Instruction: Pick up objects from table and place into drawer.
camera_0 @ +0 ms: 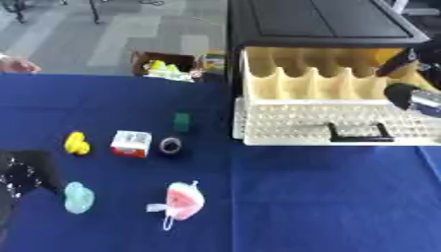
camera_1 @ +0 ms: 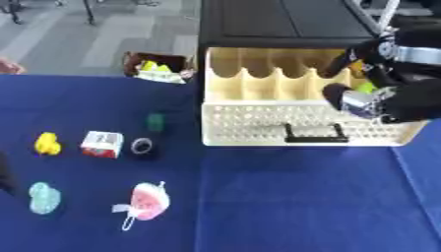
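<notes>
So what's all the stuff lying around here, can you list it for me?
Table: one, blue cloth.
Drawer: one, cream, pulled open from a black cabinet, back right.
Duck-like toy: one, yellow, left.
Small box: one, white and red, beside the toy.
Ring: one, dark, right of the box.
Block: one, green, centre.
Soft thing: one, pale teal, front left.
Pouch: one, pink, front centre.
Cardboard box: one, brown, on the floor beyond.
Right robot hand: black, over the drawer.
Left robot hand: black, left edge.
</notes>
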### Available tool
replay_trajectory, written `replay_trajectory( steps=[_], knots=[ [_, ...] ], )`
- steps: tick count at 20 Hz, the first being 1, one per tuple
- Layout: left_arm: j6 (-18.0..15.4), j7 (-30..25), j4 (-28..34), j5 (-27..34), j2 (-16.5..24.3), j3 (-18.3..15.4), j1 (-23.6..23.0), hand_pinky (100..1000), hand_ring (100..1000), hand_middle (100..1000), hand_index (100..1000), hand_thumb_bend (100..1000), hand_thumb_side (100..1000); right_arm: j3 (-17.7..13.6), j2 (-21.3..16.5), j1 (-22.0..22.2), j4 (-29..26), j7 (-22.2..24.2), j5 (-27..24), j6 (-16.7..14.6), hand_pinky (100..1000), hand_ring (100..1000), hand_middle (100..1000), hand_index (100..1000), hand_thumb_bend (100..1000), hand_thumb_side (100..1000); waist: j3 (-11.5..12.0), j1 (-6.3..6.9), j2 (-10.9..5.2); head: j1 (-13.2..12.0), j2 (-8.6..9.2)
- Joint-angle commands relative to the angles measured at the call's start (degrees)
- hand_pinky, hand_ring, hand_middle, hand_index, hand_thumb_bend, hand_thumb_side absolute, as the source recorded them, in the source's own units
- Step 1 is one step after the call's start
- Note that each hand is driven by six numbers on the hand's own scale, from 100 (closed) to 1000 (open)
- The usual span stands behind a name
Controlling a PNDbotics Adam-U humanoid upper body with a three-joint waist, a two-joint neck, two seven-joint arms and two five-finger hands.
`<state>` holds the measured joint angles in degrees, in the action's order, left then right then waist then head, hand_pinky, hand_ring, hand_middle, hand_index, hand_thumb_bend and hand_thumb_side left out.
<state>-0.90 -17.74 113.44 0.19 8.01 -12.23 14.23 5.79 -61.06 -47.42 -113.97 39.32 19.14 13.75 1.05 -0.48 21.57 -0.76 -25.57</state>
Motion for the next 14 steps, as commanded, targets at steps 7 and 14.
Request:
replay_trajectory(
  steps=[7, 14],
  knots=[
    [-3.6, 2.4, 1.2, 2.0, 5.8, -0.1, 3.2, 476, 500, 512, 705, 100, 938, -6.6, 7.2, -2.8, -0.6, -17.3, -2.3, 7.1, 328, 222, 216, 853, 100, 1000, 0.5, 1.17, -1.86, -3.3, -2.83],
    [-10.5, 7.2, 1.0, 2.4, 15.3, 2.1, 8.8, 478, 510, 545, 745, 100, 788, -7.5, 14.1, -3.1, -0.6, -34.9, -8.3, 8.0, 381, 270, 255, 850, 100, 1000, 0.6, 2.31, -2.96, -1.3, -5.57]
  ],
)
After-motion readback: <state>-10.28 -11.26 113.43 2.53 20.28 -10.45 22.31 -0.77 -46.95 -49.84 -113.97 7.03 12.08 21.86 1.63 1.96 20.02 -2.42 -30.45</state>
